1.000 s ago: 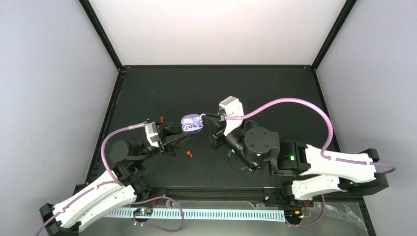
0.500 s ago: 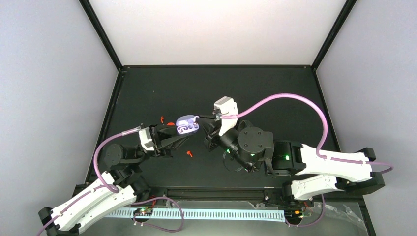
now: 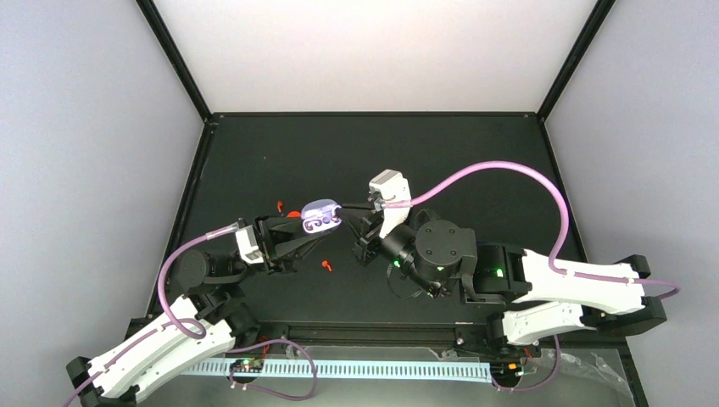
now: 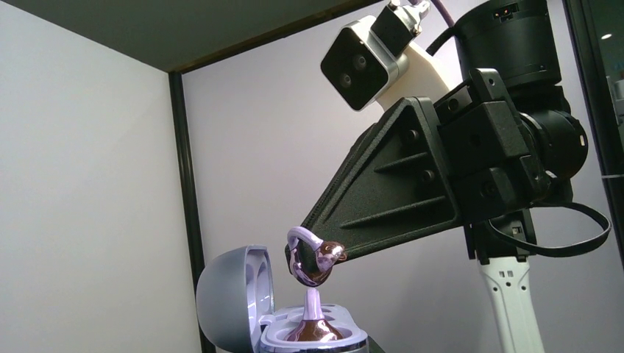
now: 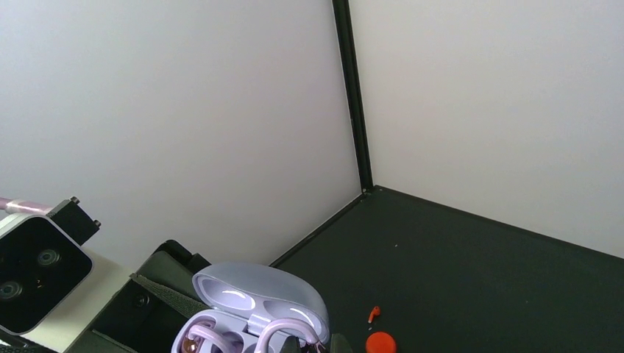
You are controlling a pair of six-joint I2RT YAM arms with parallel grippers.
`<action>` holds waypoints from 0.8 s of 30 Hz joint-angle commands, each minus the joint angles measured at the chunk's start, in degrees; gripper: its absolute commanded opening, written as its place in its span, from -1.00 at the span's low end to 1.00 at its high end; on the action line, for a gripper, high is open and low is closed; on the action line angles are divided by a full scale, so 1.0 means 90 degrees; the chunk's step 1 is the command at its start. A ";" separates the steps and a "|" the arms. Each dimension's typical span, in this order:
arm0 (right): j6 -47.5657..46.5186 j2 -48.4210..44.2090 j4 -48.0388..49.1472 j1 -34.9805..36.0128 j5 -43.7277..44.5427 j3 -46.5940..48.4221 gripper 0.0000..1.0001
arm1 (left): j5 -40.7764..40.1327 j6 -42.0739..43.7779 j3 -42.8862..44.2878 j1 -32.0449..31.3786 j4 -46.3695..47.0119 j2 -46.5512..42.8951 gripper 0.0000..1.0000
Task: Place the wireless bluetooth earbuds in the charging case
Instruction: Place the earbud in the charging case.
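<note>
The pale lavender charging case (image 3: 320,217) is held off the table with its lid (image 4: 232,298) open, and my left gripper (image 3: 310,225) is shut on it from the left. One lavender earbud (image 4: 315,329) sits in a slot of the case. My right gripper (image 3: 342,206) is shut on a second lavender earbud (image 4: 316,261), holding it just above the case's free slot. In the right wrist view that earbud's hook (image 5: 288,332) arches over the case (image 5: 257,294) at my right gripper (image 5: 316,344). My left fingers are out of the left wrist view.
Small red-orange earbuds lie on the black table (image 3: 441,161): one (image 3: 280,204) (image 3: 293,214) by the left arm and one (image 3: 326,265) nearer the bases. The right wrist view shows a red-orange bud (image 5: 374,314) and a round red-orange piece (image 5: 380,343).
The left gripper has drawn the case a little leftward and toward the bases. The right gripper with its earbud has followed and stays over the case.
</note>
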 commanded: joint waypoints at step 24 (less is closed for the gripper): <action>0.0204 0.0247 0.0593 0.0041 0.0378 -0.0012 -0.98 | -0.0474 -0.0416 -0.0071 0.0025 0.0471 0.0036 -0.97</action>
